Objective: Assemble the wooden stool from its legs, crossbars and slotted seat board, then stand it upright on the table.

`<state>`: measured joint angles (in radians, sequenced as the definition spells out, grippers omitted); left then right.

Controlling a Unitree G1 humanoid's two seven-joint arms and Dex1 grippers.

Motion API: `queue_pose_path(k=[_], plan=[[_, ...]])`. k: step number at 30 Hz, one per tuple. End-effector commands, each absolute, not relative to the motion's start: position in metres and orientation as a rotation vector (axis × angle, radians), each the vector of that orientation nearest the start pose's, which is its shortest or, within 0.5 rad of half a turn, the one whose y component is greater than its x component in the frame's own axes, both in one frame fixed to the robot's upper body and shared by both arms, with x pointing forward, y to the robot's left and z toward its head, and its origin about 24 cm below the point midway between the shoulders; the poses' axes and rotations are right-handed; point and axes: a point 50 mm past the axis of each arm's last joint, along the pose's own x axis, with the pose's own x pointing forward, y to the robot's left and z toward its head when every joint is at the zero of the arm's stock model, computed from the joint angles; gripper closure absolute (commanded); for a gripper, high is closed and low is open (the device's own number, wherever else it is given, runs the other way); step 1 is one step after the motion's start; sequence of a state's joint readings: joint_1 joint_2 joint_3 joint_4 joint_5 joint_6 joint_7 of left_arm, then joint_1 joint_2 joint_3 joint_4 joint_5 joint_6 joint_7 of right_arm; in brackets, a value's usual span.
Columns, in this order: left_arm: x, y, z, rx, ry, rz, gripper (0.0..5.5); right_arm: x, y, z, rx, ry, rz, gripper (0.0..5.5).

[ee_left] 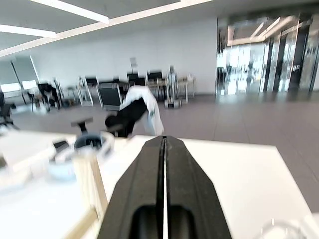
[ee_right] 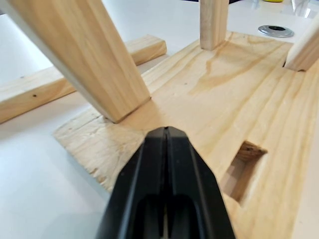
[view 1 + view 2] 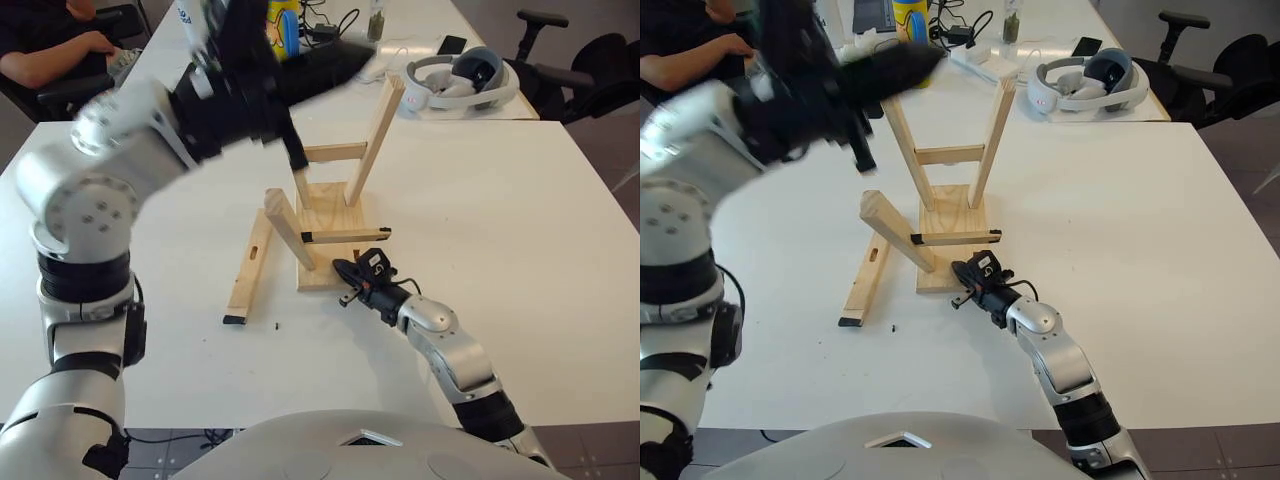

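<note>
Nearby, headset [image 3: 460, 80] beyond upturned stool [image 3: 372, 140]

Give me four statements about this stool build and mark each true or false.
1. The seat board lies flat on the table. True.
2. All four legs stand in the board. False: one loose leg lies on the table beside it, and one slot is empty.
3. The right claw is shut at the board's near edge. True.
4. The left claw grips a crossbar. False: it is raised above the table, shut on nothing.
</note>
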<state>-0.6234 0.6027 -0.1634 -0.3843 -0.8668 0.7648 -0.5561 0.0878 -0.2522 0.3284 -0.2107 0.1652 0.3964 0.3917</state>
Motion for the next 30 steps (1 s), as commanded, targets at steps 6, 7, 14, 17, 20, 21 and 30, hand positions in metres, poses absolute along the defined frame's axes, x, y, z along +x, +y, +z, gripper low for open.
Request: queue_pose_path(k=[6, 7, 14, 17, 20, 21, 30], plan=[[0.264, 0.1, 0.164, 0.217, 0.153, -1.137, 5.47, 0.183, -0.107, -0.022, -0.075, 0.639, 0.704, 5.5], [0.269, 0.097, 0.183, 0.175, 0.059, -1.119, 5.47, 0.183, -0.108, -0.023, -0.077, 0.641, 0.703, 5.5], [0.278, 0.099, 0.254, -0.026, -0.27, -1.059, 5.47, 0.182, -0.107, -0.024, -0.074, 0.644, 0.692, 5.5], [0.285, 0.115, 0.27, -0.039, -0.317, -0.997, 5.47, 0.182, -0.107, -0.024, -0.073, 0.641, 0.683, 5.5], [0.298, 0.152, 0.277, -0.045, -0.324, -0.829, 5.47, 0.183, -0.107, -0.024, -0.075, 0.639, 0.682, 5.5], [0.306, 0.168, 0.27, -0.036, -0.292, -0.747, 5.47, 0.182, -0.108, -0.024, -0.072, 0.638, 0.674, 5.5], [0.286, 0.208, 0.18, 0.013, 0.067, -0.543, 4.52, 0.176, -0.11, -0.021, -0.047, 0.618, 0.649, 5.5]])
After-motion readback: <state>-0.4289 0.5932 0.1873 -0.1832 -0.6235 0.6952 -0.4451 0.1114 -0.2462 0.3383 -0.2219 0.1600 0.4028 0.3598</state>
